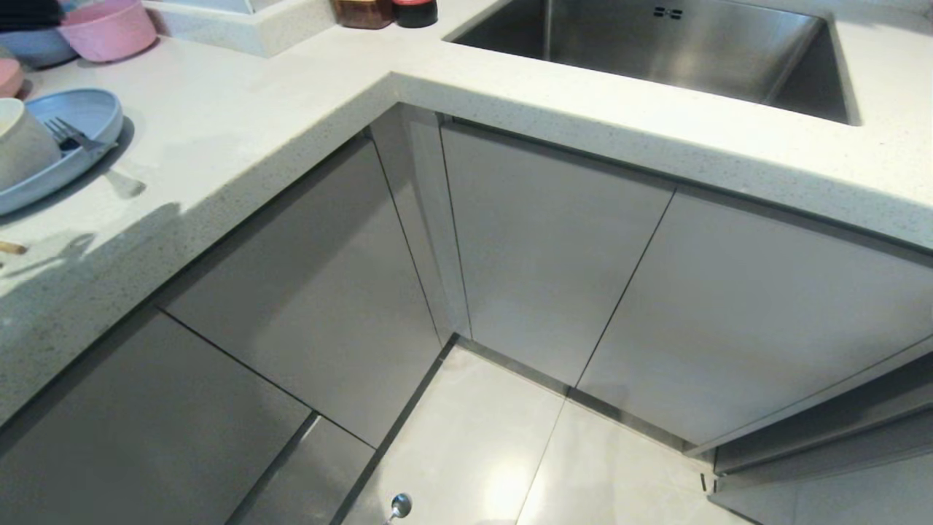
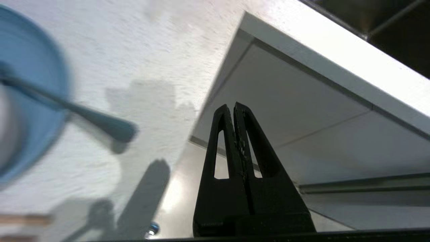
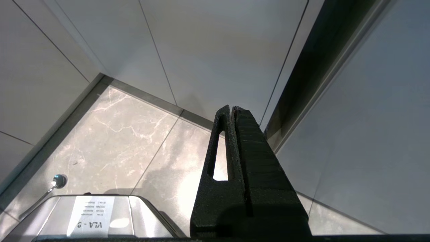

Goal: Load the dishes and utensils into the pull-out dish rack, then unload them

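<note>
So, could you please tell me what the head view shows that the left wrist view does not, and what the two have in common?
Only the head view shows the pink bowl. Only the left wrist view shows the left gripper, fingers shut and holding nothing, out beyond the counter edge. Both show the steel sink, the cream-white bowl resting on the plate, the closed grey cabinet fronts around the corner, the white speckled countertop, the light-blue plate and the utensil handle overhanging its rim.
</note>
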### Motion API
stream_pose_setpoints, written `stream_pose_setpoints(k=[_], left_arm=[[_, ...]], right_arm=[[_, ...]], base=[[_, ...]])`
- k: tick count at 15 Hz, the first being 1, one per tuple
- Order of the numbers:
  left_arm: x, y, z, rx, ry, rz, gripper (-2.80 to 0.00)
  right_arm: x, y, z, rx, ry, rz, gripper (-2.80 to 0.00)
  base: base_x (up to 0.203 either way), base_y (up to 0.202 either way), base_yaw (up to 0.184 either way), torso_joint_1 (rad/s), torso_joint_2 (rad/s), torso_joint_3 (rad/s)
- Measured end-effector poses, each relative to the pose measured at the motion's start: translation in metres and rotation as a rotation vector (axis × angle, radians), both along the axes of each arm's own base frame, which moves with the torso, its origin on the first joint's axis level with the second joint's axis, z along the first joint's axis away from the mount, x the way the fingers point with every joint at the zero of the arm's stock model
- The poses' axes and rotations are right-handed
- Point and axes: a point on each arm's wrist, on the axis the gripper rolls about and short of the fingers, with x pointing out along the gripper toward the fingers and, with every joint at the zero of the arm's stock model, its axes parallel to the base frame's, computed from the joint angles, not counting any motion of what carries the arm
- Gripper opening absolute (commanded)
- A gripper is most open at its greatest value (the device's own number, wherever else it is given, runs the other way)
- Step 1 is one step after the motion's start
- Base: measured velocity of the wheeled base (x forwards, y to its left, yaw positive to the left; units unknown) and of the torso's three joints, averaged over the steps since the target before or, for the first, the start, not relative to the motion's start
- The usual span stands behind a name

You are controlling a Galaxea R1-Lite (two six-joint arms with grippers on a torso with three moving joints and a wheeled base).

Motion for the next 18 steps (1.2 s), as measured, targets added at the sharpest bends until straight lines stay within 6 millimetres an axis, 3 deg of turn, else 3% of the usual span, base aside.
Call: stream_pose_setpoints(k=[4, 9, 16, 18], left_arm=[[-0.045, 0.034, -0.008, 0.044, -0.124, 0.023, -2.80], [-0.105, 0.042, -0.028, 0.230, -0.239, 0.103, -2.80], [-0.152, 0.042, -0.125, 0.251, -0.214, 0.329, -2.80], [-0.156, 0.043, -0.159, 0.246, -0.221, 0.385, -2.80]], right_arm=[[0.000, 0.000, 0.000, 0.000, 0.000, 0.000, -2.80], [0.000, 0.000, 0.000, 0.000, 0.000, 0.000, -2.80], [0.000, 0.000, 0.000, 0.000, 0.000, 0.000, -2.80], [0.000, 0.000, 0.000, 0.000, 0.000, 0.000, -2.80]], base=[[0.000, 0.000, 0.000, 0.000, 0.00, 0.000], [0.000, 0.000, 0.000, 0.000, 0.00, 0.000], [0.000, 0.000, 0.000, 0.000, 0.00, 0.000], [0.000, 0.000, 0.000, 0.000, 0.00, 0.000]])
